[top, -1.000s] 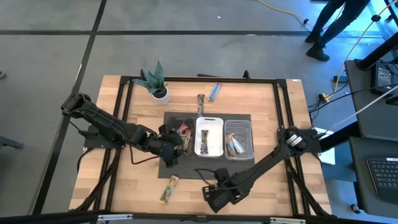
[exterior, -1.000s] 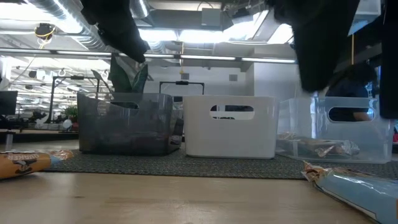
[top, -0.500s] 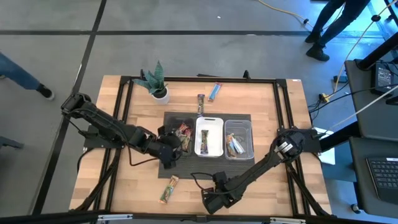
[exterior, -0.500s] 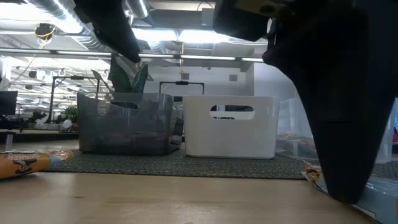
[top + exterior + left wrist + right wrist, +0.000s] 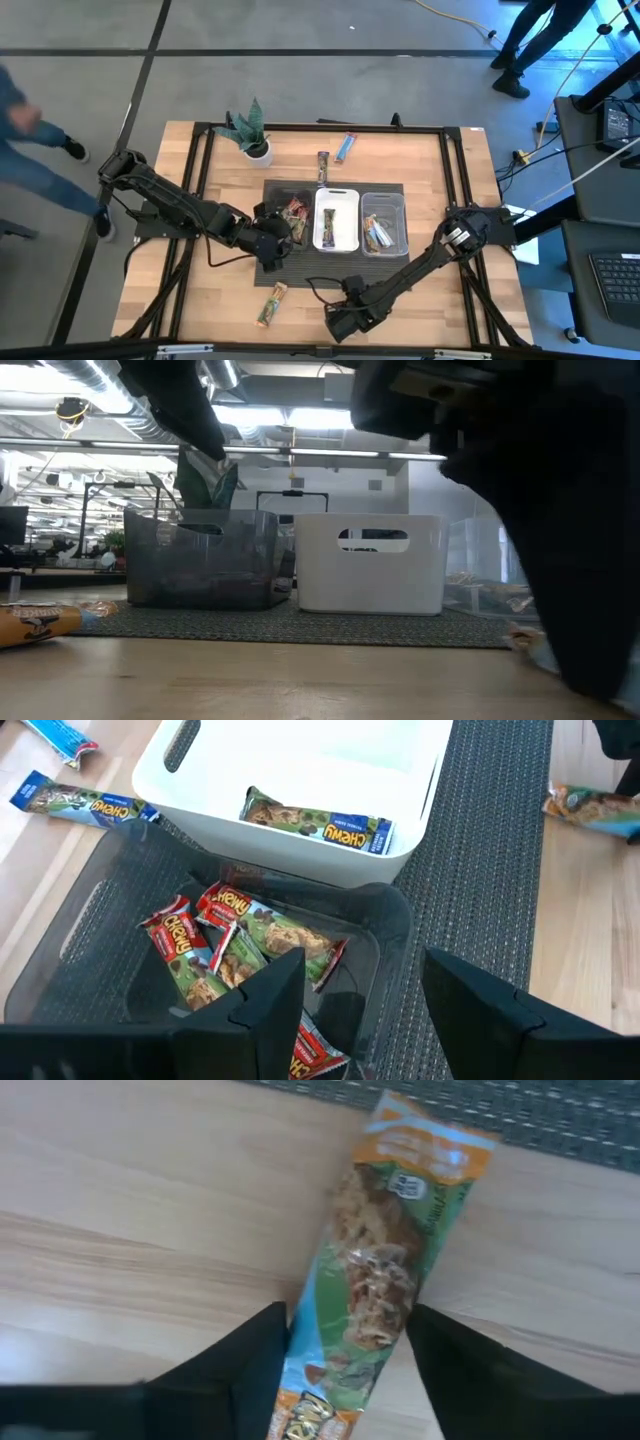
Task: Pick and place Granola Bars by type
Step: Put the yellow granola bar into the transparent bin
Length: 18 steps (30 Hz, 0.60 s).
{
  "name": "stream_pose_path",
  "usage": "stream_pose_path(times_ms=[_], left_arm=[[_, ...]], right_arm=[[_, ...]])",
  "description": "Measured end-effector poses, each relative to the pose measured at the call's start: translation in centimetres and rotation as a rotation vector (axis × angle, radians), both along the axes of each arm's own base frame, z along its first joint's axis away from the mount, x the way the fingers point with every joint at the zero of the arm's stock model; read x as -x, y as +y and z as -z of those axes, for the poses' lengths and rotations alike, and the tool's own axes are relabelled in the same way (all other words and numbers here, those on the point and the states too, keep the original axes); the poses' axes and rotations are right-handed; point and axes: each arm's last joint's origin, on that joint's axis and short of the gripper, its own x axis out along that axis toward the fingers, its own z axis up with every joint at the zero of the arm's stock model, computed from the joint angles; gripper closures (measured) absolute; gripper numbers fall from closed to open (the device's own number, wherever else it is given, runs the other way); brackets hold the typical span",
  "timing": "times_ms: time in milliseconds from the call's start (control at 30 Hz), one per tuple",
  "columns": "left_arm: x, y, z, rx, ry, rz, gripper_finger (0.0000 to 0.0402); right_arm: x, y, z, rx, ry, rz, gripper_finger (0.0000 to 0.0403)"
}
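The granola bars lie spread about. One bar in an orange and green wrapper [image 5: 385, 1250] lies flat on the wood near the front edge. My right gripper [image 5: 345, 1315] points down over it and stands open, one finger on each side of the bar's near end. In the high view this gripper [image 5: 340, 320] hides the bar. My left gripper [image 5: 360, 965] hovers open above the black tray [image 5: 80, 920], which holds several red and green bars [image 5: 235, 935]. One bar [image 5: 320, 820] lies in the white tray [image 5: 336, 218]. Some lie in the clear tray [image 5: 385, 222]. My right gripper's fingers [image 5: 260, 1360] stand close against the two long edges of the bar near one end [image 5: 340, 1370], pointing down and lying across the bar. I cannot tell whether they touch the wrapper. The bar lies flat on the table.
A tan bar [image 5: 271, 303] lies loose at the front left, and two bars [image 5: 346, 147] [image 5: 323, 165] lie behind the trays. A potted plant [image 5: 250, 135] stands at the far left. The trays sit on a dark mat [image 5: 480, 870]. People walk beyond the table.
My right gripper has come down onto the bar near the front edge and has shifted a little toward that edge. In the low view it now fills the right side and hides most of the bar.
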Motion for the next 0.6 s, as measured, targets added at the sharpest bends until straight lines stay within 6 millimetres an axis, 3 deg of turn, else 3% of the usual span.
stream_pose_path(times_ms=[267,500,600], left_arm=[[0.0,0.0,0.0,0.0,0.0,0.0,0.021],[0.0,0.0,0.0,-0.001,0.0,0.0,0.021],[0.0,0.0,0.0,-0.001,0.0,-0.001,0.021]], right_arm=[[0.2,-0.1,0.1,0.007,0.02,-0.02,0.0262],[-0.2,0.3,-0.8,0.006,0.016,-0.081,0.0255],[-0.3,0.4,-2.1,0.012,0.024,-0.127,0.0252]])
